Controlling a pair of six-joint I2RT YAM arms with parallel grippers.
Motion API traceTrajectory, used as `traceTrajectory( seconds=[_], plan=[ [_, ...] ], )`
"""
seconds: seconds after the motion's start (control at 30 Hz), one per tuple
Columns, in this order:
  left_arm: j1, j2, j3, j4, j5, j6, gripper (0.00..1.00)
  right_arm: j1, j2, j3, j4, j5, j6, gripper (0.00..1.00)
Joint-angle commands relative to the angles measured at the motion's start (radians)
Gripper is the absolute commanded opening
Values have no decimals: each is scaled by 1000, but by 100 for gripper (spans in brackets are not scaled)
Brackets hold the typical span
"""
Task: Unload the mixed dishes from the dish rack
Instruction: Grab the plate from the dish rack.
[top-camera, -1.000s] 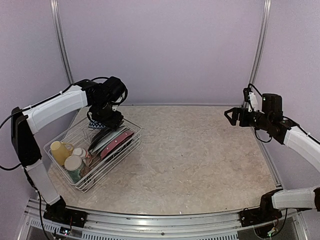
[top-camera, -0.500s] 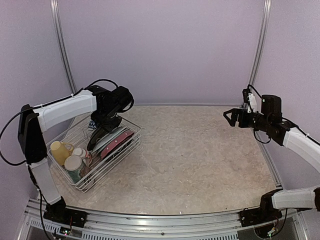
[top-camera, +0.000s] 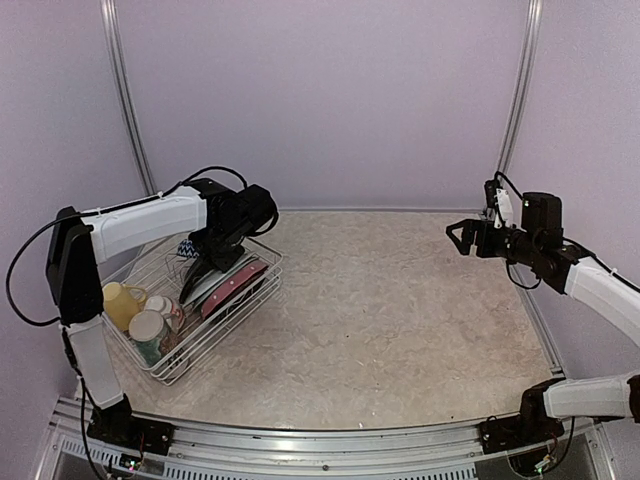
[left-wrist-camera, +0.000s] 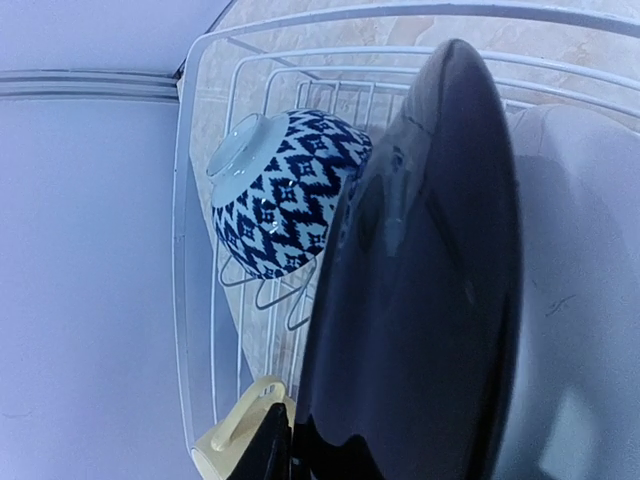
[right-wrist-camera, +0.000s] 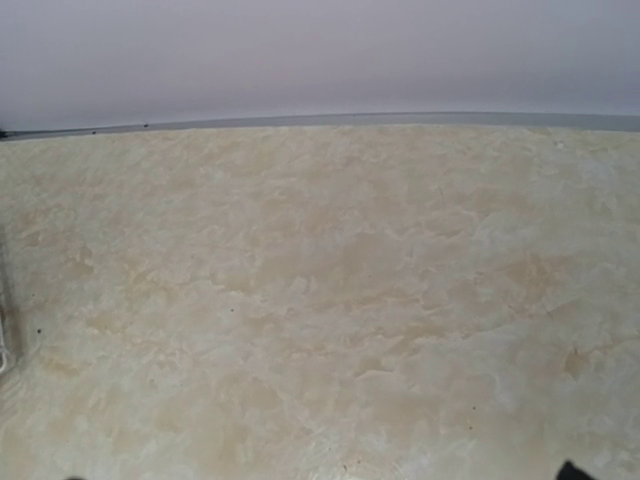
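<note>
The dish rack (top-camera: 225, 325), a white wire basket, sits on the left of the marbled desk (top-camera: 400, 320), set at an angle to the desk's edges. Plates stand on edge in its far half. A dark glossy plate (left-wrist-camera: 420, 300) is nearest the rack's middle. Beside it is a pale plate (top-camera: 226, 272), and a red-rimmed plate (top-camera: 238, 286) is the furthest right. At the rack's far left corner a small bowl (left-wrist-camera: 285, 195) lies tipped on the tines. It has a navy and white diamond pattern, and its white foot ring faces the wall. A yellow mug (top-camera: 120, 302) stands at the near left of the rack. A cream mug (top-camera: 148, 328) with a greenish pattern stands just nearer than it. A smaller round piece between the mugs and the plates is too small to make out.

The left tool (top-camera: 210, 262) reaches down into the rack at the upper rim of the dark plate. In the left wrist view one black finger (left-wrist-camera: 272, 450) lies right against that plate's edge. The other finger is lost against the dark surface, so I cannot tell whether the jaws are pressed onto the plate.

The right tool (top-camera: 462, 236) hangs above the far right of the desk, well apart from the rack. Its jaws are spread wide and hold nothing. Its wrist view shows only bare desk and the wall.
</note>
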Motion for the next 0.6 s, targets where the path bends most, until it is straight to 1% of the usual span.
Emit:
traceTrajectory(
  seconds=[0.0,0.2,0.3,0.5,0.57],
  plan=[
    [-3,15,20,-30,-28,-28,18,9,-7,-18,25,-11,12,100],
    [-21,36,35,-68,-73,-36,10,10,0,-14,32,-14,13,100],
    [-38,47,48,-94,-132,-51,7,12,3,-15,40,-16,16,100],
    [-53,82,101,-199,-232,-139,0,12,8,-22,48,-18,22,100],
    [-56,83,113,-232,-270,-169,0,13,6,-26,52,-18,23,100]
  ],
)
